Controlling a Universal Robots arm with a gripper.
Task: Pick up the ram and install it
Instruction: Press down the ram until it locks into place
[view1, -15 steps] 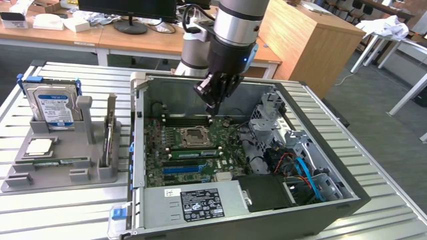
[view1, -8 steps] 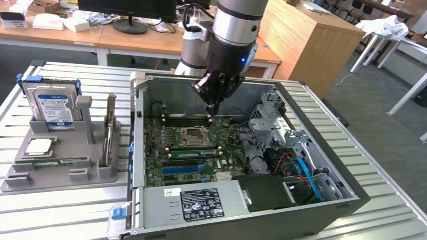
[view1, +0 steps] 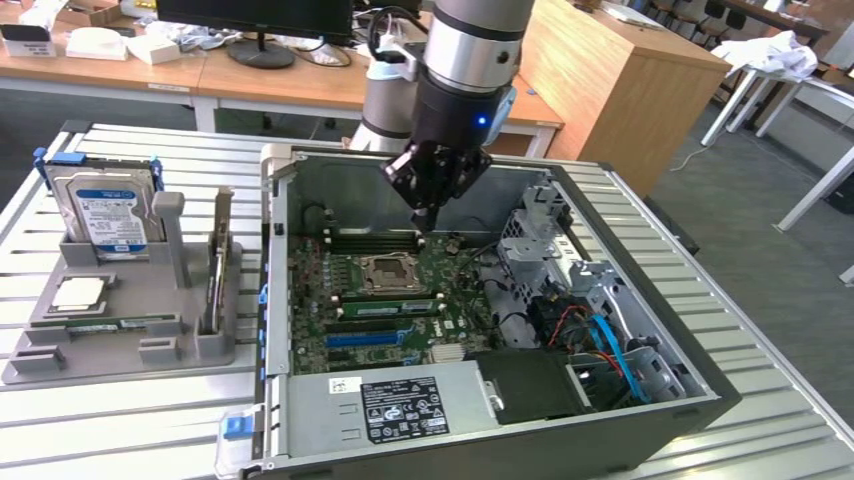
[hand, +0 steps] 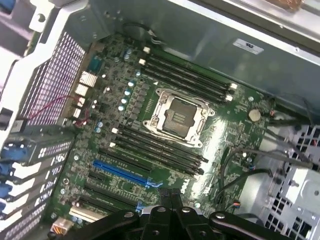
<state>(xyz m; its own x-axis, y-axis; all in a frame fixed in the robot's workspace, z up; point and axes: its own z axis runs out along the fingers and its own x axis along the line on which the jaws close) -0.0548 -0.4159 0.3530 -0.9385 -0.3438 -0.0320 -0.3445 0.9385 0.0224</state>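
Exterior view: an open computer case (view1: 694, 395) lies on its side in the middle of a slatted metal worktop (view1: 120, 425). The motherboard (view1: 314, 300) faces up inside it. The arm reaches down into the case from the far edge. Its dark end effector (view1: 422, 226) has its fingers pressed together into 1 narrow tip and pinches nothing. The tip hangs over the bank of dark memory slots (view1: 367, 240) on the far side of the empty processor socket (view1: 387, 272). I cannot tell whether it touches the board.

The ram (view1: 387, 305), a green strip with a pale label, lies along the slot bank just on the near side of the socket, parallel to the worktop's near edge. I cannot tell whether it is fully seated. A blue slot (view1: 363, 338) runs beside it, nearer the power supply (view1: 387, 405) at the case's near wall.

Toward the worktop's edge on the exterior view's left stands a grey parts holder (view1: 167, 350). It carries an upright hard drive (view1: 110, 215) with a blue-and-white label and a flat square silver chip (view1: 78, 292).

Wrist view: the camera looks down on the motherboard (hand: 230, 135). The socket (hand: 177, 115) sits between 2 banks of long dark slots (hand: 187, 75), each with white latches. The blue slot (hand: 120, 172) lies closer to the end effector (hand: 167, 196). The black fingers meet with no gap and hold nothing. The perforated rear wall (hand: 55, 80) of the case stands to one side.
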